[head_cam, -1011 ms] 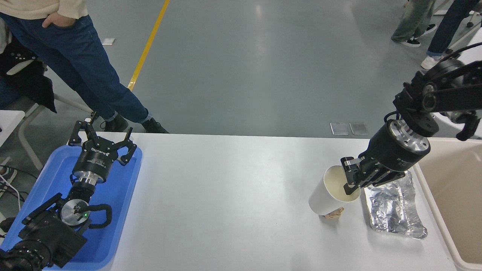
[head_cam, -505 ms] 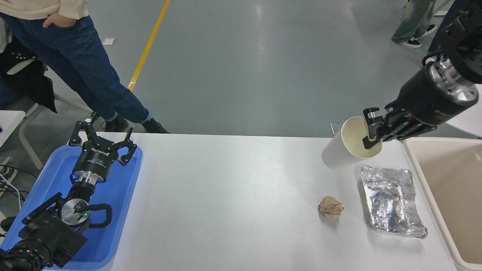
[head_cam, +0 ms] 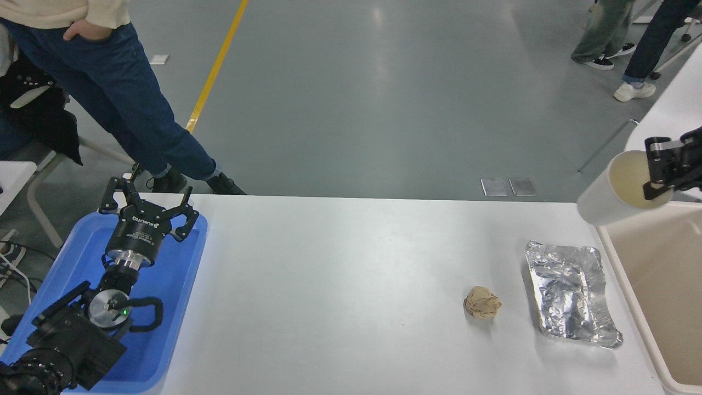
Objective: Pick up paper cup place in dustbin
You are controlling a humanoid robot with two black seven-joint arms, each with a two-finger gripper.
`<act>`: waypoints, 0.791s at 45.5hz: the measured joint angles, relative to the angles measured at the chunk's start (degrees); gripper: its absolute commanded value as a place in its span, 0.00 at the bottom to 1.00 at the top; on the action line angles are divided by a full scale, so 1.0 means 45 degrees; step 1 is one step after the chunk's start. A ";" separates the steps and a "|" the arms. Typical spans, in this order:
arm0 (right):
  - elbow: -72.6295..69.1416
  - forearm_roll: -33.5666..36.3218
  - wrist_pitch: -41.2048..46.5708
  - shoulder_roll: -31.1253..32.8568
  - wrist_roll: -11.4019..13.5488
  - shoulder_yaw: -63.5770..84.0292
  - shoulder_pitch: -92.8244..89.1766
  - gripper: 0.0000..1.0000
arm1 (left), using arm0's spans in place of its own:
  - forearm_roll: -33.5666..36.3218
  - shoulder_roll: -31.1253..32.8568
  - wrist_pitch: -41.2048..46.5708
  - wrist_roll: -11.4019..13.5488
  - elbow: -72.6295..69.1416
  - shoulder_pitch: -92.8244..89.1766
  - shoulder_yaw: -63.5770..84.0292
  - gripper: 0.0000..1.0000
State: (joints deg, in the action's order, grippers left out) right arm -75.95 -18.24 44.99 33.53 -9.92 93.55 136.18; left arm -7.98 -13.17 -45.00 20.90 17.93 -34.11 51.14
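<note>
The white paper cup (head_cam: 606, 200) with a cream inside hangs tilted in the air at the right edge, above the far-left corner of the beige dustbin (head_cam: 625, 280). My right gripper (head_cam: 655, 170) is shut on the cup's rim, one finger inside and one outside; most of the arm is out of view. My left gripper (head_cam: 147, 206) is open and parked over the blue tray at the lower left.
A crumpled brown paper ball (head_cam: 481, 302) and a crinkled silver foil tray (head_cam: 570, 293) lie on the white table (head_cam: 329, 285) left of the dustbin. A blue tray (head_cam: 164, 307) lies at the left. A person (head_cam: 109, 82) stands at the far left.
My right gripper has lifted the paper cup off the table beside the brown ball and carried it up and to the right, to above the dustbin's corner. The left arm has not moved.
</note>
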 measured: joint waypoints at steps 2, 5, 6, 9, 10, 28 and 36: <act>0.0494 -0.0039 0.0003 0.0213 -0.0004 0.0145 -0.0461 0.00 | -0.0001 -0.0001 0.0000 0.0002 -0.0001 0.0000 0.0000 1.00; 0.1350 -0.0066 0.0005 0.0580 -0.0001 0.0298 -0.1263 0.00 | -0.0001 -0.0002 0.0000 0.0008 0.0000 0.0004 0.0000 1.00; 0.1549 -0.0067 0.0003 0.0667 0.0001 0.0322 -0.1448 0.00 | -0.0001 -0.0002 0.0000 0.0010 0.0001 0.0005 0.0000 1.00; 0.2405 -0.0062 0.0001 0.1058 -0.0006 0.0323 -0.2166 0.00 | -0.0001 -0.0003 0.0000 0.0014 0.0005 0.0010 0.0001 1.00; 0.2822 -0.0062 0.0002 0.1251 0.0000 0.0301 -0.2528 0.00 | -0.0002 -0.0002 0.0000 0.0015 -0.0001 0.0014 0.0000 1.00; 0.6794 -0.0032 -0.1478 0.2982 -0.0002 -0.2574 -0.8099 0.00 | -0.0020 -0.0005 0.0000 0.0022 0.0000 0.0019 0.0003 1.00; 0.8234 -0.0031 -0.3237 0.3164 -0.0005 -0.4915 -1.1218 0.00 | -0.0023 -0.0003 0.0000 0.0023 -0.0001 0.0021 0.0003 1.00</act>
State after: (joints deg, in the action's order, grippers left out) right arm -38.90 -18.38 30.42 47.77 -9.94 71.43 85.70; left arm -8.08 -13.18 -45.00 21.01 17.92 -34.01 51.16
